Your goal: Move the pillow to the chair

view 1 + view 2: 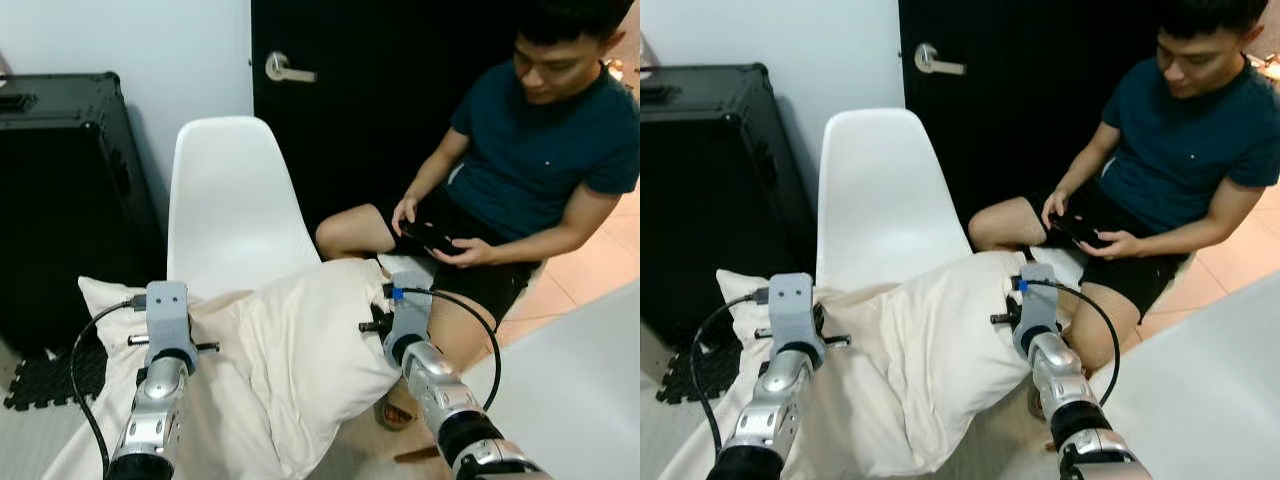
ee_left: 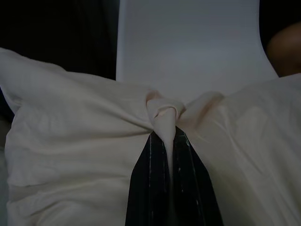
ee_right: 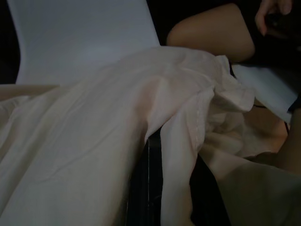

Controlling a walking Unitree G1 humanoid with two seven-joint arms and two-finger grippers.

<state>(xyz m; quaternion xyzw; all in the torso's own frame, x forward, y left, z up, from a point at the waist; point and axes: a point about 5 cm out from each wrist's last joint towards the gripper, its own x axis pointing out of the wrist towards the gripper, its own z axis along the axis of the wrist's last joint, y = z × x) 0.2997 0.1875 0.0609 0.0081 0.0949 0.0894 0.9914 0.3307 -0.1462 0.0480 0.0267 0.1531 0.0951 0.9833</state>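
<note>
A cream pillow hangs between my two arms, just in front of the white chair, with its top edge over the seat's front. My left gripper is shut on a twisted pinch of the pillow's fabric near its left end. At the pillow's right end, my right gripper is shut on a fold of the cover. In the eye views the wrist cameras and the fabric hide both sets of fingertips. The chair's seat and back are bare.
A person sits on a white seat right of the chair, holding a phone, one knee close to the pillow. A black case stands at the left, a black door behind. A white surface fills the near right.
</note>
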